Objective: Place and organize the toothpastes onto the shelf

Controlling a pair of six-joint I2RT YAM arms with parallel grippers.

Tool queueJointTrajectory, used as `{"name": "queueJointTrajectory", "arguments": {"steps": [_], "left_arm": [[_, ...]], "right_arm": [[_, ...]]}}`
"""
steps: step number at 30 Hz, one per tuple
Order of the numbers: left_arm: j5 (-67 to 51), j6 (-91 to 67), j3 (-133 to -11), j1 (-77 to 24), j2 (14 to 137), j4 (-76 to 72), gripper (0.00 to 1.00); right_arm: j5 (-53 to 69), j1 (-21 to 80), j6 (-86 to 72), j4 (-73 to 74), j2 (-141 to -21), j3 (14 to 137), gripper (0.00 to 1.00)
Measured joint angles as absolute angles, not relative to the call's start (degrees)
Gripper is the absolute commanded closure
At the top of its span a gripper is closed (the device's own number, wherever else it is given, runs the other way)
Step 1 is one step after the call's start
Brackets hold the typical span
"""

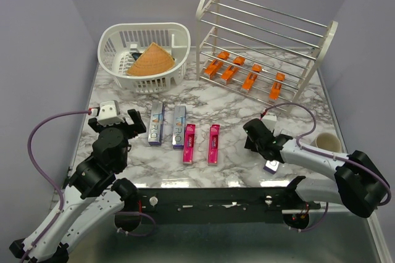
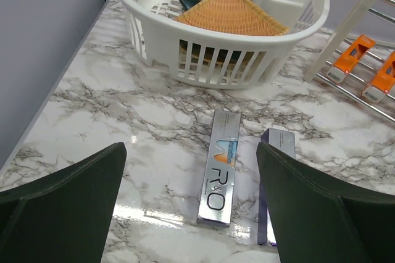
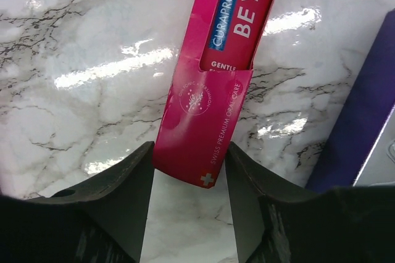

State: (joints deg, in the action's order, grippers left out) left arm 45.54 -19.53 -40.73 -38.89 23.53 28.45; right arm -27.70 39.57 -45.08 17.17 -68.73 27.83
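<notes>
My right gripper point(image 3: 189, 179) is closing on the end of a magenta-pink toothpaste carton point(image 3: 213, 84), lying on the marble table; in the top view the gripper point(image 1: 254, 132) hides that carton. Two more pink cartons point(image 1: 189, 144) point(image 1: 213, 144) lie mid-table. Two silver cartons point(image 1: 156, 123) point(image 1: 179, 126) lie left of them, and a third point(image 1: 270, 165) lies under the right arm. Several orange cartons point(image 1: 229, 71) lie on the lowest rods of the cream shelf point(image 1: 265, 34). My left gripper point(image 1: 115, 122) is open and empty, above the table to the left of the silver cartons point(image 2: 221, 173).
A white slotted basket point(image 1: 117, 41) with a tan woven cone point(image 1: 151, 59) stands at the back left, also in the left wrist view point(image 2: 148, 34). A pale cup point(image 1: 326, 142) stands at the right edge. Grey walls close in both sides.
</notes>
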Motion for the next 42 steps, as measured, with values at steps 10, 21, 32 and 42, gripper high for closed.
{"name": "queueJointTrajectory", "arguments": {"steps": [10,21,32,42], "left_arm": [[45.3,-19.5,-40.7,-38.7,23.5,28.4,0.01],[45.1,-19.5,-40.7,-38.6,23.5,28.4,0.01],[44.7,-19.5,-40.7,-38.3,23.5,28.4,0.01],[44.4,-19.5,-40.7,-38.3,23.0,28.4,0.01]], "right_arm": [[-31.7,44.4,-45.0,19.7,-72.4,32.0,0.60],[-32.5,49.6,-38.7,25.3,-68.1,41.5,0.60],[-33.7,48.3,-26.8,30.2,-63.9,60.2,0.60],[-34.7,33.3,-18.2,28.8,-67.2,66.3,0.60]]}}
